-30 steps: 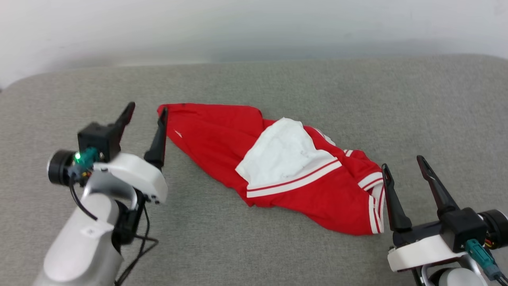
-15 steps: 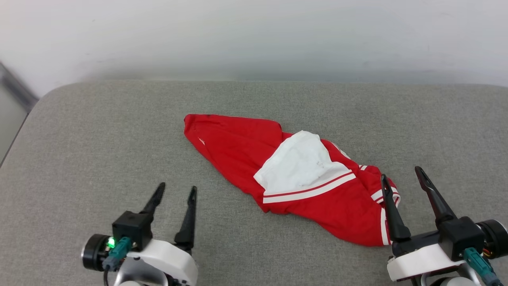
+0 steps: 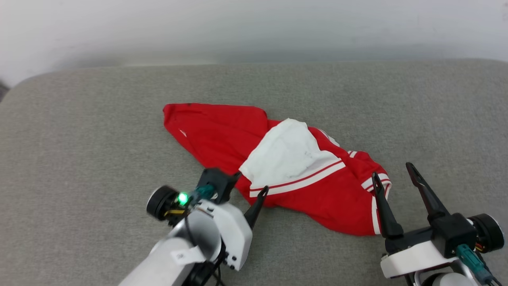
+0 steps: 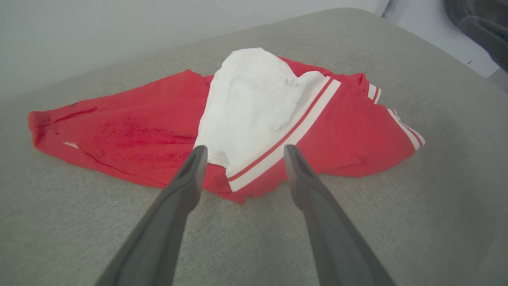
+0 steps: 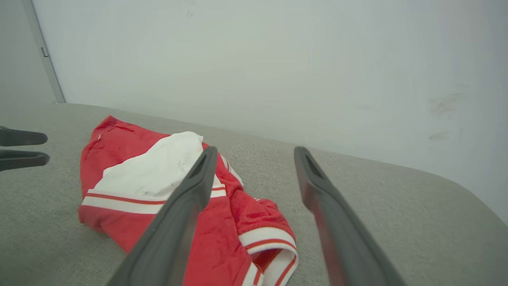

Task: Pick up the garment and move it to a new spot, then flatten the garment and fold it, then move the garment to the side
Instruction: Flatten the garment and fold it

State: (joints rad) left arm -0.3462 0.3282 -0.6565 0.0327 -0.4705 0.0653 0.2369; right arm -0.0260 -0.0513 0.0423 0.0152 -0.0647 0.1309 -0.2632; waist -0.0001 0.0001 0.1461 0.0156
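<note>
The garment (image 3: 214, 131) lies crumpled in the middle of the frame on a gray fabric surface (image 3: 79, 139). One white sleeve (image 3: 289, 153) is folded over the red cloth. The left gripper (image 3: 252, 181) is at the lower centre with its fingers spread and empty. Its tips are at the near edge of the garment, on both sides of the striped trim (image 4: 278, 139). The right gripper (image 3: 391, 170) is at the lower right, also spread and empty, just beside the garment's right end.
</note>
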